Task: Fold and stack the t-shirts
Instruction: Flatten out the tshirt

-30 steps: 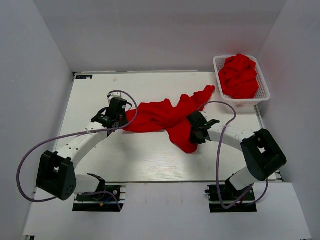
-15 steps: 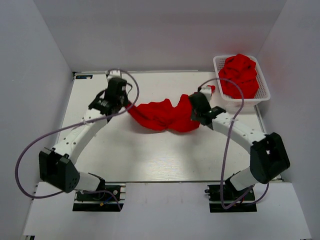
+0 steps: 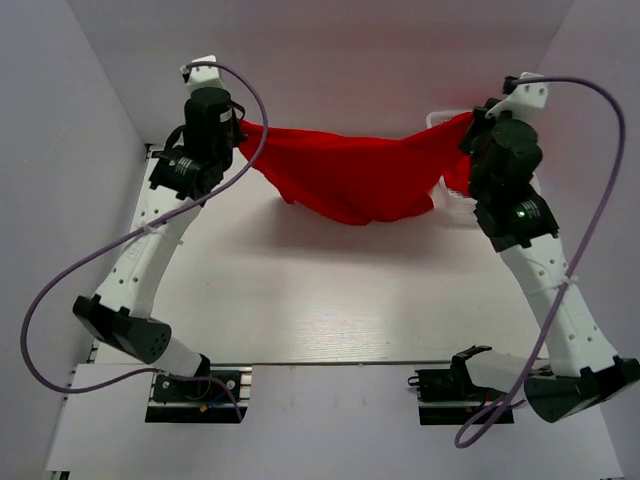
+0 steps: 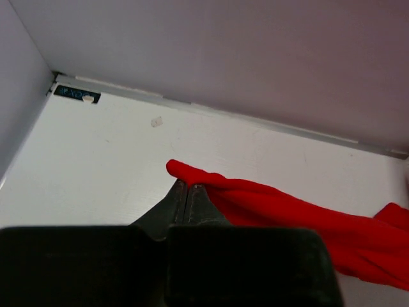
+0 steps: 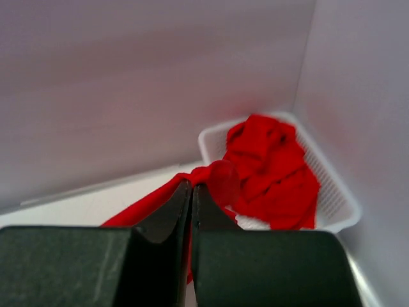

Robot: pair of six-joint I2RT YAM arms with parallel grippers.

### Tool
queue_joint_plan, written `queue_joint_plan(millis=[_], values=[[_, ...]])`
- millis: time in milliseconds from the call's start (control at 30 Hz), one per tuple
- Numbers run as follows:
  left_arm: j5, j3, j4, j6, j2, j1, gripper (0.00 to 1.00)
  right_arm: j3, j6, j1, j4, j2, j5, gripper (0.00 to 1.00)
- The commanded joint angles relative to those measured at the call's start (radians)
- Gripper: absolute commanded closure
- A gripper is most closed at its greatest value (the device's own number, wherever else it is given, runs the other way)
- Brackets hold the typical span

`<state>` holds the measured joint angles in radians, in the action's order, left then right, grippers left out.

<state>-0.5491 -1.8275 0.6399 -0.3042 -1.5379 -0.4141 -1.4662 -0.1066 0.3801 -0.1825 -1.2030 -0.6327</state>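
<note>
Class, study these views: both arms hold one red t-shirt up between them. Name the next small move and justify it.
Probably raise both further and draw them apart, left tool and right tool, so the sagging t-shirt straightens out. Each is shut on an edge, and the cloth hangs slack between them.

We see a plain red t-shirt (image 3: 350, 185), a plain red heap of clothes (image 5: 271, 163) in a white mesh basket (image 5: 335, 201), and a white table (image 3: 330, 300).

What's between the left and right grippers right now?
One red cloth t-shirt, hanging slack from left gripper to right gripper, both jaws shut on it; top external view.
</note>
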Motion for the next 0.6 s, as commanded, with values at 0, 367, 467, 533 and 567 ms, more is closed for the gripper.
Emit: queue_joint_plan(millis=[0, 367, 467, 533, 567], values=[[0.001, -0.009, -0.092, 0.091, 0.157, 0.006, 1.00, -0.080, 0.165, -0.013, 0.101, 0.071, -0.042, 1.00], [0.120, -0.108, -0.175, 0.220, 0.182, 0.006, 1.00, -0.347, 0.286, -0.012, 0.104, -0.006, 0.070, 1.00], [0.100, -0.159, -0.175, 0.220, 0.069, 0.006, 1.00, -0.373, 0.288, -0.017, 0.092, -0.090, 0.067, 1.00], [0.014, -0.211, -0.175, 0.229, -0.005, 0.006, 1.00, -0.384, 0.278, -0.023, 0.094, -0.187, 0.071, 1.00], [-0.020, -0.235, -0.199, 0.255, -0.087, 0.006, 1.00, -0.426, 0.277, -0.033, 0.094, -0.217, 0.079, 1.00]])
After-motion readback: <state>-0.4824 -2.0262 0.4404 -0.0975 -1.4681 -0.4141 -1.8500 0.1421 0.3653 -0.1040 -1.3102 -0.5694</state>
